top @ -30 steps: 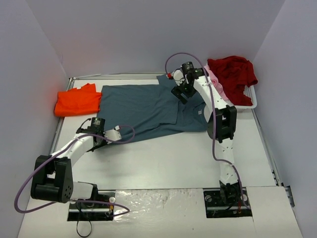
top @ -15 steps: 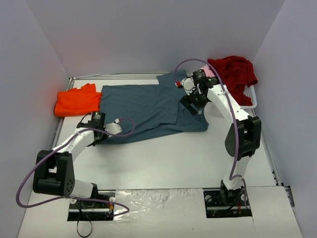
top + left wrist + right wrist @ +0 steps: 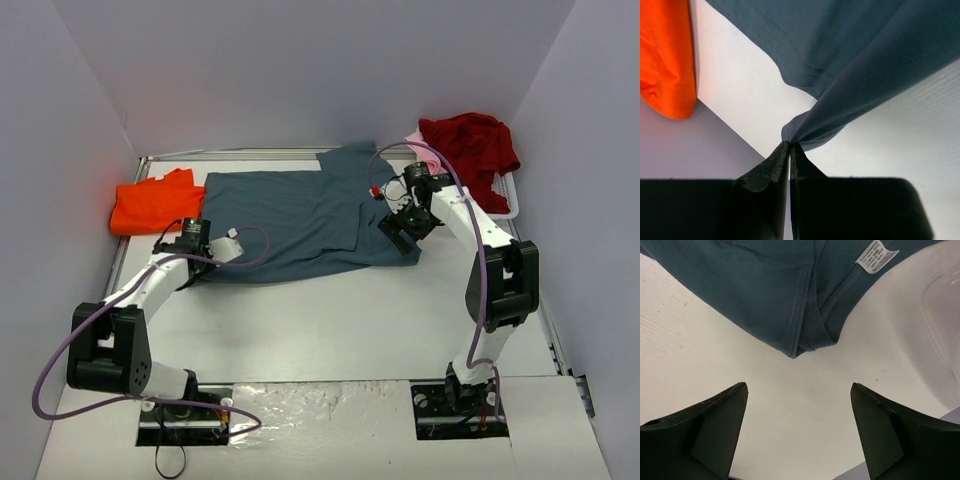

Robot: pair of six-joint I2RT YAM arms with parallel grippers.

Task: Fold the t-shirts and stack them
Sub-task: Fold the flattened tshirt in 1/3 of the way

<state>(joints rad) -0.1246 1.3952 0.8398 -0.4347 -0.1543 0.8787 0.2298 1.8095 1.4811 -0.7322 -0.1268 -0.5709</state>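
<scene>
Right gripper (image 3: 797,390) is brought from collar down to near right corner of blue-grey t-shirt (image 3: 300,215), jaws spread, nothing held. Left gripper (image 3: 790,146) is kept clamped on near left corner. Shirt is spread flat on table (image 3: 330,320); second grasp is judged next.

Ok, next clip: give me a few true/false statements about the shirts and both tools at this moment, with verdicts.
1. The left tool is shut on an edge of the blue-grey shirt. True.
2. The right tool grips that shirt's hem. False: it is open, with nothing between its fingers.
3. In the top view, the orange shirt lies left of the blue-grey one. True.
4. The dark red shirt is spread out flat beside the orange one. False: it sits bunched in the white basket at the far right.
</scene>
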